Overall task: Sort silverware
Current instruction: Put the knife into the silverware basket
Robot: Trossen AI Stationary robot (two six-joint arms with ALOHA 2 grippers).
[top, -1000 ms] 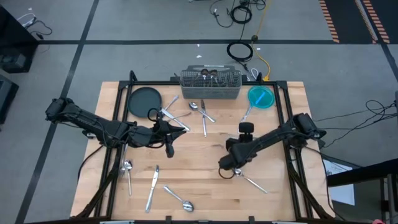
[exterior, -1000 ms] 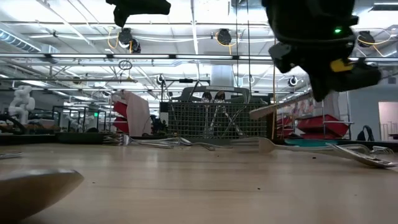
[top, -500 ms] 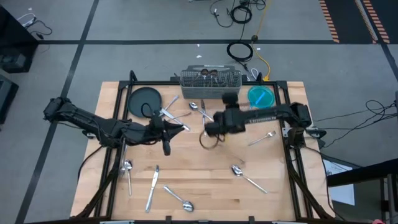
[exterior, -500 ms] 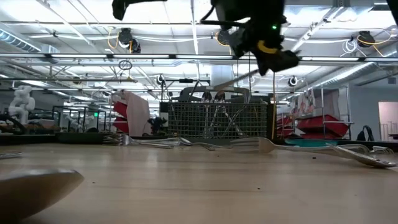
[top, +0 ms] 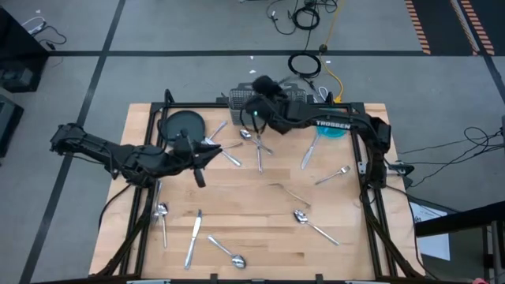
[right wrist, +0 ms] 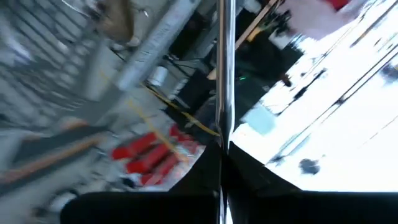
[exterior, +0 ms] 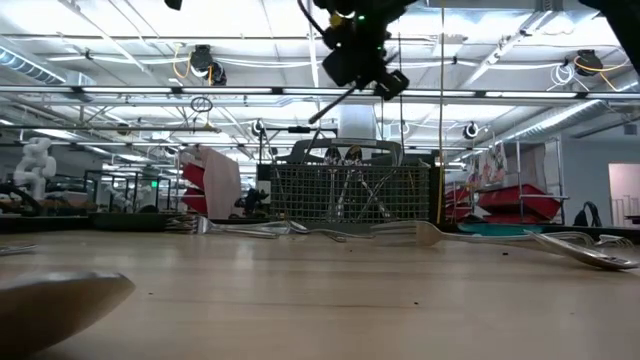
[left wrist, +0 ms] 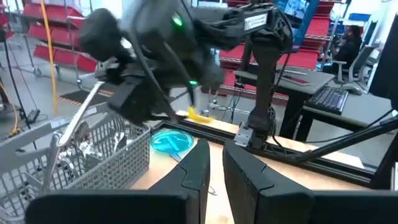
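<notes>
The right arm reached across the table's far side, its gripper [top: 254,110] clamped tight, while the left gripper [top: 211,150] hung over the left half, fingers [left wrist: 196,169] narrowly parted.

Wooden table [top: 237,213], black frame rails along its edges. Grey wire-mesh caddy [top: 237,99] at far edge, centre. Dark round plate [top: 175,125] near far-left corner. Blue round dish [top: 338,128] by far-right corner. Coiled black cable [top: 304,65] on floor beyond table.
</notes>
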